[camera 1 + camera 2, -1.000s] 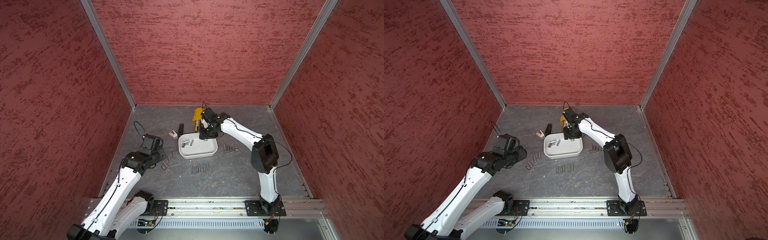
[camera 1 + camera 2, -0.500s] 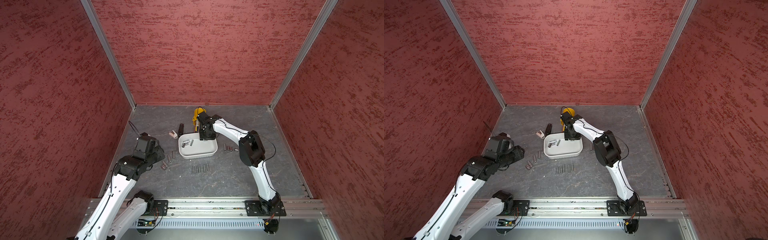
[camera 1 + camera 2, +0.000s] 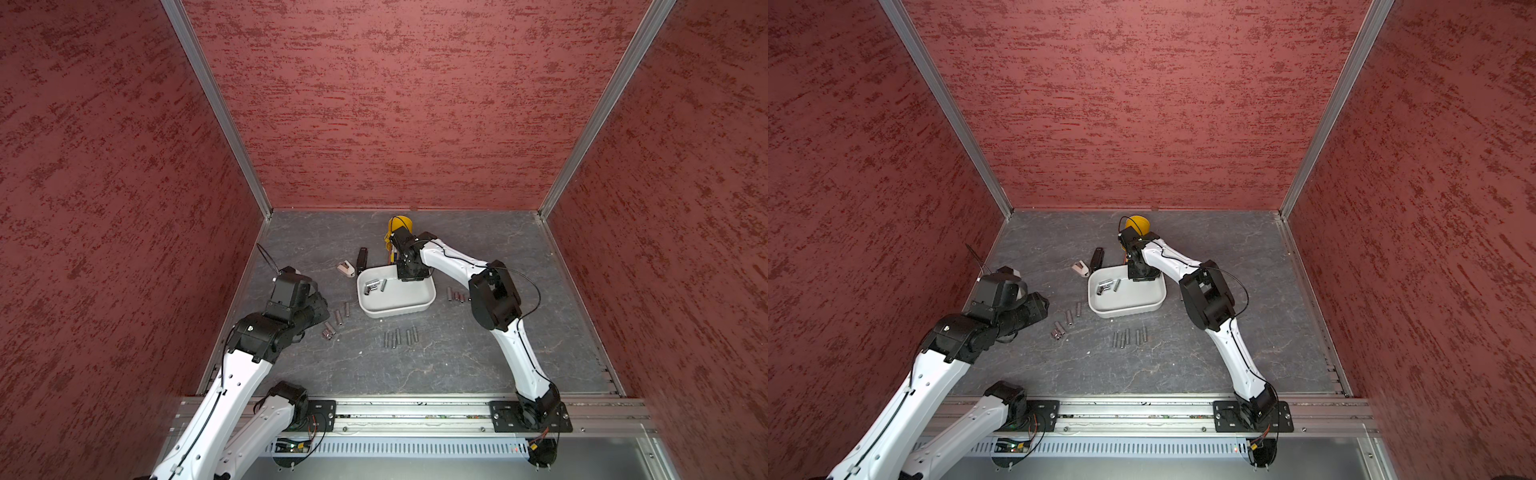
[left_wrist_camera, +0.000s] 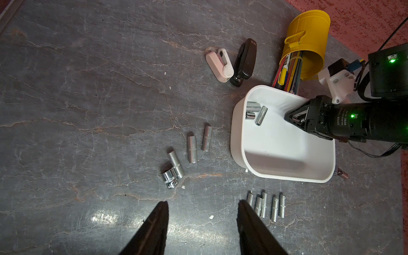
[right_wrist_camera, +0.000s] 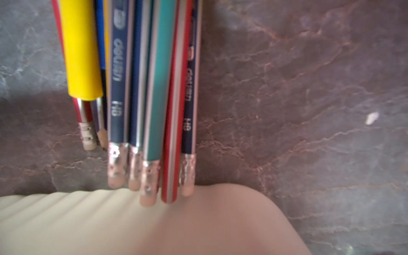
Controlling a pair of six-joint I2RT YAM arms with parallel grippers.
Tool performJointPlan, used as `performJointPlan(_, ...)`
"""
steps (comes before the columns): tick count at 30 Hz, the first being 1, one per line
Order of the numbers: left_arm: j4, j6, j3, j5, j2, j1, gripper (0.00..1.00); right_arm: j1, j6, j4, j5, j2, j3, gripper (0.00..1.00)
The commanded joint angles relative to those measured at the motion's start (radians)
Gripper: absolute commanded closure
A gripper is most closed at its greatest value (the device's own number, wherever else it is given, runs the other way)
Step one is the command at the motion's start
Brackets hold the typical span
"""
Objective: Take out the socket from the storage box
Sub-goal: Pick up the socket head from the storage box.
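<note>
The white storage box (image 3: 419,305) (image 3: 1152,305) (image 4: 284,154) sits mid-table. Four silver sockets (image 3: 374,286) (image 3: 1106,286) (image 4: 254,112) lie together in its back left corner. My right gripper (image 3: 409,275) (image 3: 1142,276) (image 4: 287,116) is down inside the box by its back edge, closed on another socket. Its fingers taper close together, but do not touch. The right wrist view shows only the box rim (image 5: 88,220), pencils and table top. My left gripper (image 4: 202,201) (image 3: 320,307) is open and empty over bare table, left of the box.
A yellow pen cup (image 3: 400,226) (image 4: 306,44) lies tipped behind the box, its pencils touching the rim. A black stapler (image 4: 244,61) and a pink-white clip (image 4: 219,65) lie beside it. Loose sockets lie in front of the box (image 4: 267,205), to its left (image 4: 189,152) and right (image 3: 455,296).
My right arm folded its elbow inward and brought its gripper down to the box's back edge. The left arm shifted slightly. The sockets in the box stayed put.
</note>
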Motion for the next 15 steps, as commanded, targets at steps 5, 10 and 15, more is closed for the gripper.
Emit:
performJointPlan(5, 0.025, 0.019, -0.013, 0.013, 0.007, 0.007, 0.47, 0.001, -0.042, -0.022, -0.049, -0.088, 0.015, 0.76)
performJointPlan(10, 0.039, 0.033, -0.016, 0.051, 0.003, 0.008, 0.47, -0.015, -0.081, -0.039, -0.050, -0.235, -0.038, 0.77)
performJointPlan(15, 0.073, 0.048, -0.032, 0.112, 0.001, 0.009, 0.45, -0.085, -0.089, -0.004, -0.033, -0.421, -0.194, 0.77)
